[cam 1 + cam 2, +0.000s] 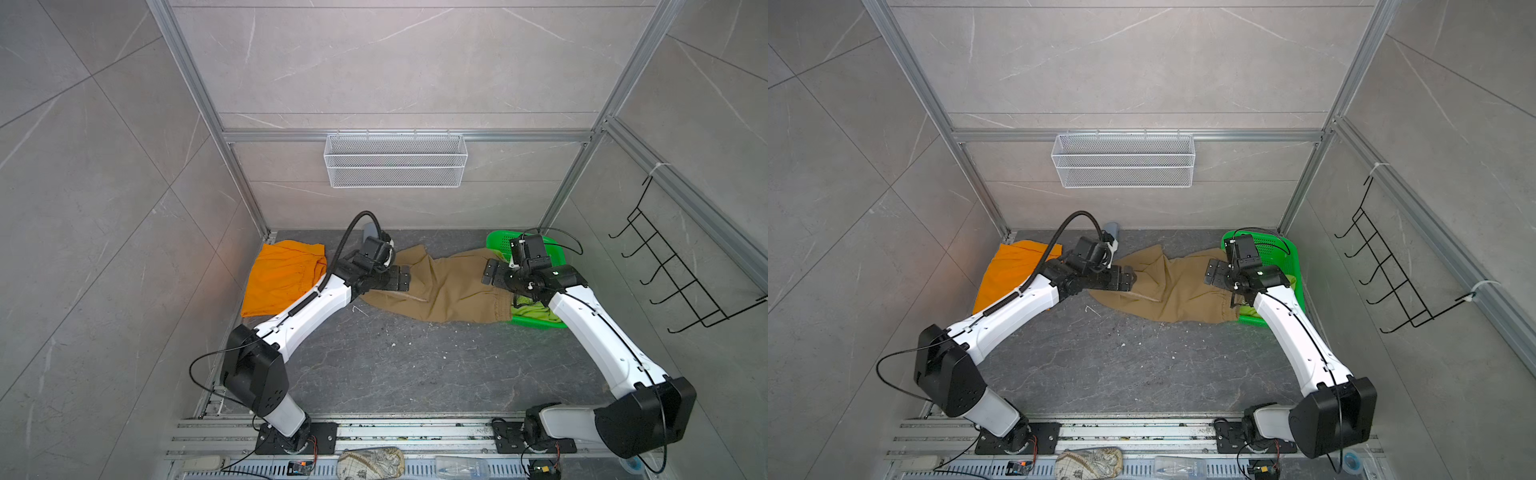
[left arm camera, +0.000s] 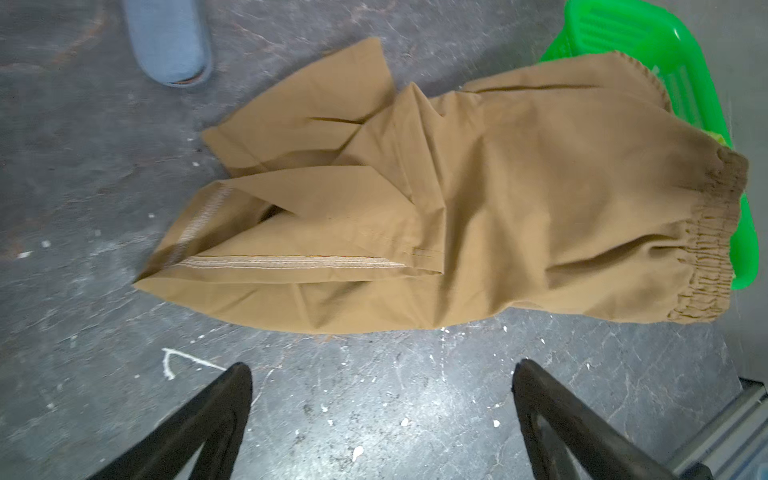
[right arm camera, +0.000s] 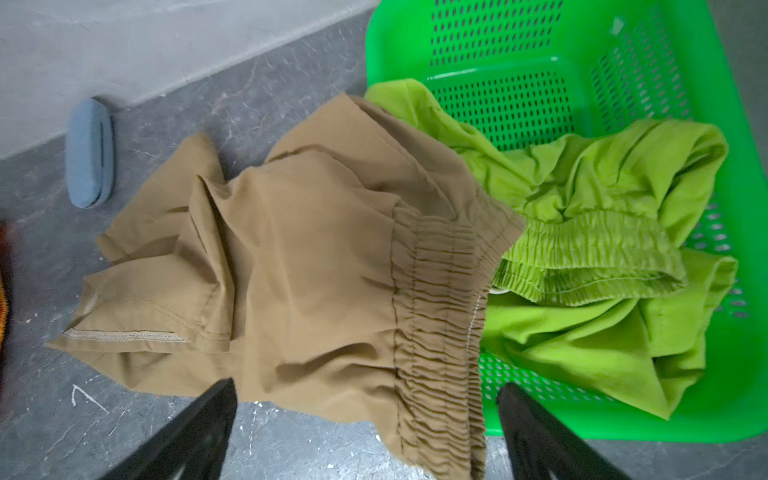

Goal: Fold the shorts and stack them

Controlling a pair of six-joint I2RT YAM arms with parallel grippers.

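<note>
Counting three shorts (image 1: 282, 278) (image 1: 449, 286) (image 1: 534, 311), one basket (image 3: 399, 50).

Lime green shorts (image 1: 534, 311) barely peek out in both top views, mostly buried under the right arm (image 1: 598, 332) and the khaki shorts (image 1: 440, 286)! The khaki waistband drapes over the green basket (image 1: 496, 241), hiding part of its rim. The left arm (image 1: 316, 305) covers a corner of the orange shorts (image 1: 282, 274); in the right wrist view they're just a blurred sliver at the frame edge. The blue-grey object (image 2: 168, 41) is cut off in the left wrist view, can't tell what it is. Left pincer (image 2: 382, 368) and right pincer (image 3: 365, 386) both run out of frame at their bases
</note>
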